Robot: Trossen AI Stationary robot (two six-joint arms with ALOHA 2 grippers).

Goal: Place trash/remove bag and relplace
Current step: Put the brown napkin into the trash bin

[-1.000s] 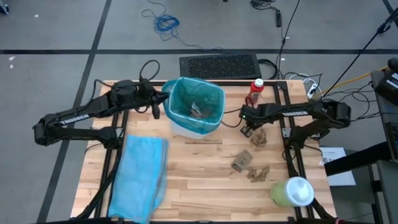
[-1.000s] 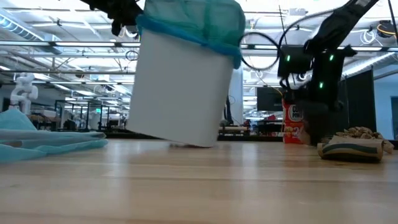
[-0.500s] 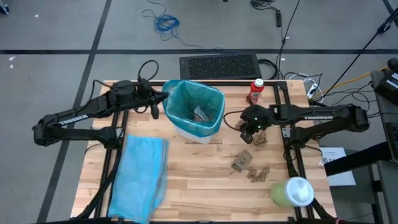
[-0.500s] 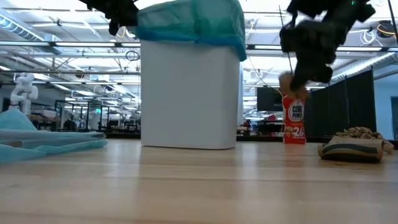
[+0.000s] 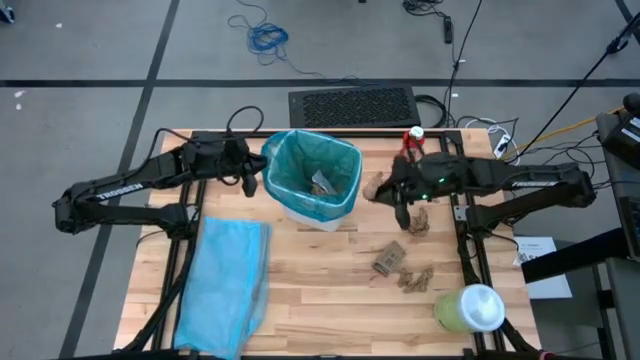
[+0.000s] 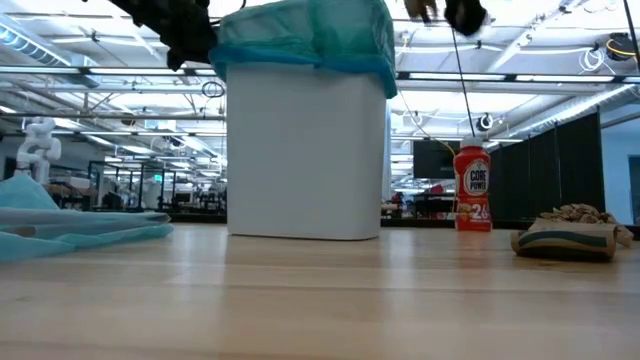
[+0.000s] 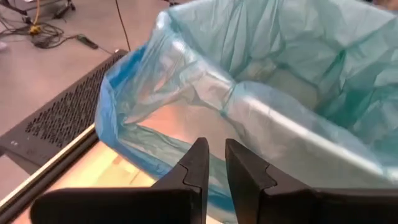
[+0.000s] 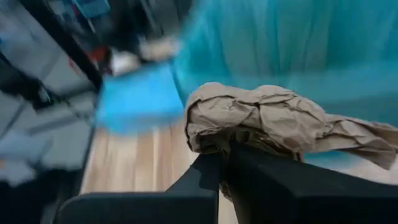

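Note:
The white bin (image 5: pixel 318 205) stands upright at the table's far middle, lined with the teal bag (image 5: pixel 315 172), whose rim is folded over its top (image 6: pixel 305 35). Some trash (image 5: pixel 320 183) lies inside. My left gripper (image 7: pixel 212 163) hovers at the bag's left rim (image 7: pixel 134 93), its fingers a narrow gap apart with nothing between them. My right gripper (image 5: pixel 388 188) is raised just right of the bin, shut on a crumpled brown paper scrap (image 8: pixel 273 118). More brown scraps (image 5: pixel 416 222), (image 5: pixel 390 258), (image 5: pixel 415 278) lie on the table at the right. My right gripper pinches the crumpled brown scrap by its underside (image 8: pixel 217 140) between the two fingers. The fingers come from the table's right side, slanting a little down. Most of the scrap bulges out past the fingertips (image 5: pixel 374 187) and hangs clear of the table, about level with the bin's rim.
A pale sky-blue bag (image 5: pixel 225 280) lies flat at the near left. A red bottle (image 5: pixel 412 140) stands at the far right, behind my right arm. A pale-green container with a white top (image 5: pixel 470 308) sits at the near right corner.
My right gripper has risen from the table at the right with the brown scrap, tipped from pointing down toward level, and drifted toward the bin. The bin, tipped a second ago with one bottom edge off the table, has settled back upright.

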